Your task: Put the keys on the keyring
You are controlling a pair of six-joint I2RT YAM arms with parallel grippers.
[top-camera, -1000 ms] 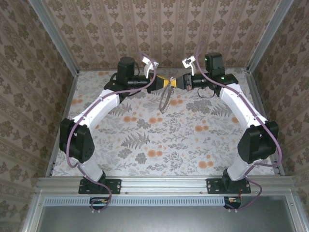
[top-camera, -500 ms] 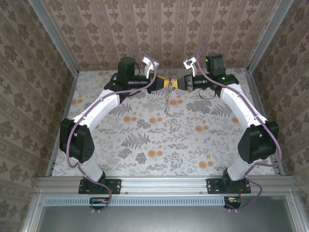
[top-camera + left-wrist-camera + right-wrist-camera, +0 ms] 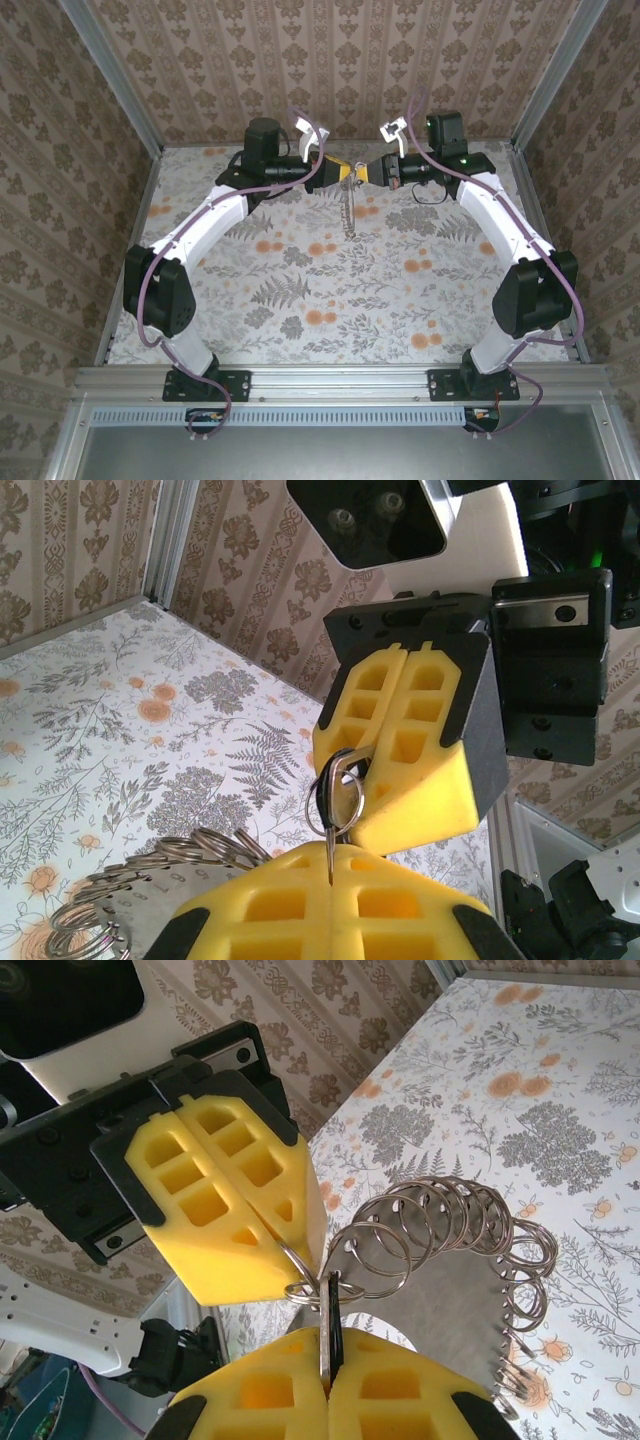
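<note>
At the back middle of the table my two grippers meet tip to tip in the air. My left gripper (image 3: 345,172) (image 3: 330,868) is shut on a thin steel keyring (image 3: 359,798) (image 3: 300,1293), pinched edge-on between its yellow pads. My right gripper (image 3: 369,172) (image 3: 328,1352) is shut on the key (image 3: 331,1322) (image 3: 338,780), a small dark piece with a pale metal blade. The keyring lies around the key's exposed end. I cannot tell whether it passes through the hole. A chain of further steel rings (image 3: 348,212) (image 3: 470,1218) (image 3: 190,848) hangs below the grippers.
A grey band (image 3: 440,1310) runs along the ring chain. Below lies the floral tablecloth (image 3: 330,290). Patterned walls (image 3: 340,70) close in the back and both sides, with the back wall just behind the grippers. Metal rails (image 3: 340,378) edge the table's front.
The hanging ring chain has swung from a broad open loop to a narrow edge-on line. The grippers' tips have drawn slightly apart.
</note>
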